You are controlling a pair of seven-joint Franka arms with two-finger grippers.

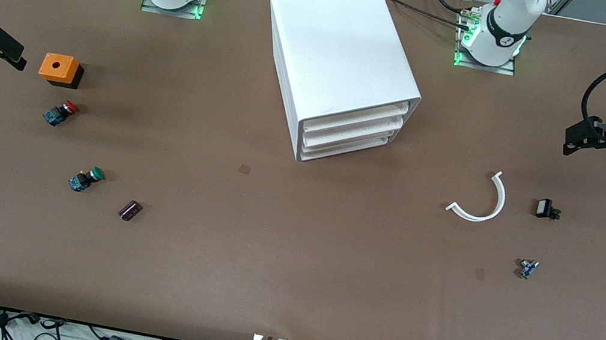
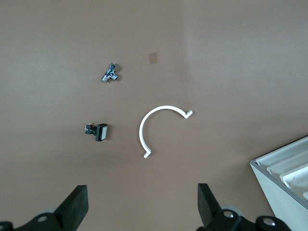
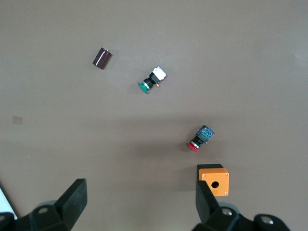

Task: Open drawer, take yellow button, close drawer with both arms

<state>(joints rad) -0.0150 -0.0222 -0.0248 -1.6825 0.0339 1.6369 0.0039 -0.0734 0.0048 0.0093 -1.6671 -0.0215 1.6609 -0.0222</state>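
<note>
- Small metal part (image 1: 527, 269) lies nearest the camera
- Drawer (image 1: 355, 119) sits shut in the cabinet (image 1: 340, 60)
- Left gripper (image 1: 578, 139) and right gripper (image 1: 3, 48) hang with fingers apart over the table's ends

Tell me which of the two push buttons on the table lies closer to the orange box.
The red-capped button lies closer: it sits just in front of the orange box, on the side nearer the front camera. The green-capped button lies nearer still to the camera, beside the dark cylinder.
</note>
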